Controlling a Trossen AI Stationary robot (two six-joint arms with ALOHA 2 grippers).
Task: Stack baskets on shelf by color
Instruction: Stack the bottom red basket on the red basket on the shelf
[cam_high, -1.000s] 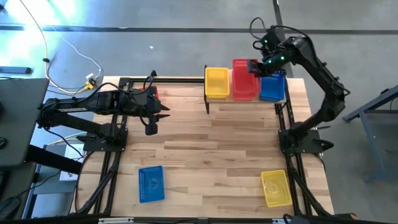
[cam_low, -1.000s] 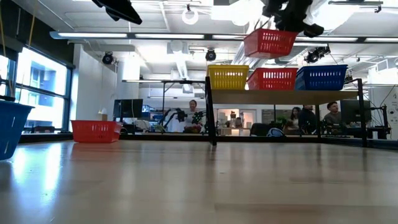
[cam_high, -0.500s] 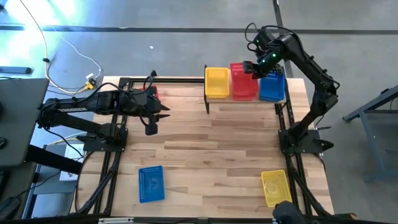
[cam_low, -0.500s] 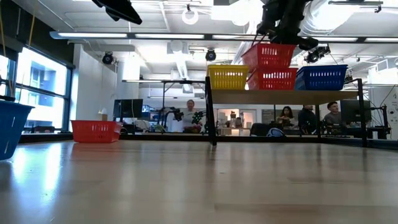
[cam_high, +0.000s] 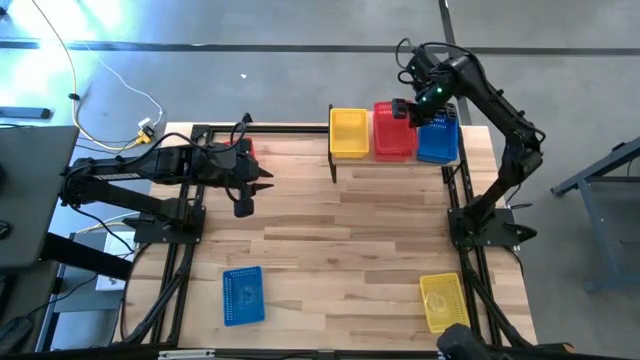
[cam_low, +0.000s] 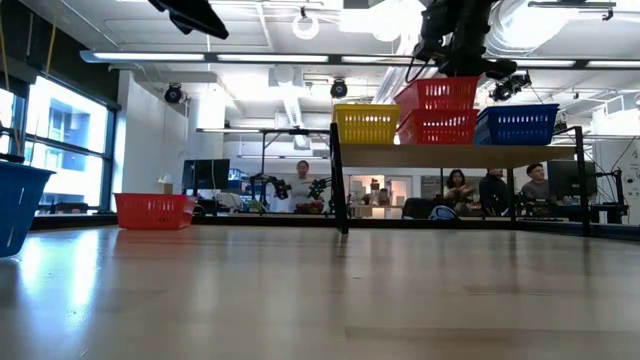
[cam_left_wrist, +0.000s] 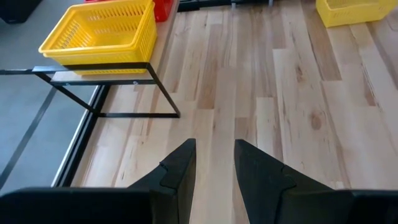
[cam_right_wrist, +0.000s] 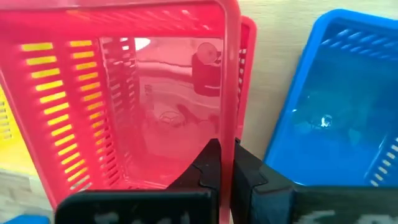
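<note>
- Behind the shelf, in the low view, you look into a bright workroom with ceiling ducts, desks and several seated people, too far off to make out in detail.
- You see only part of the shelf in the left wrist view: one wooden corner and thin black legs, the rest cut off at the frame edge.
- On the shelf's plank top stand a yellow basket, a red stack and a blue basket, side by side, the red in the middle.
- The upper red basket sits partly nested in the lower red basket; from above you can see the lower one's rim past the upper one.
- Your right gripper has its dark fingers pinched shut on the upper red basket's thin plastic wall, over the middle of the shelf.
- All baskets are rectangular slotted plastic; through the red wall you can see light.
- Your left gripper hovers well away from the shelf over bare wood planks, fingers slightly parted, holding nothing.
- Well apart from the shelf lie another blue basket, a second yellow basket and a lone red basket, which the left arm mostly hides from above.
</note>
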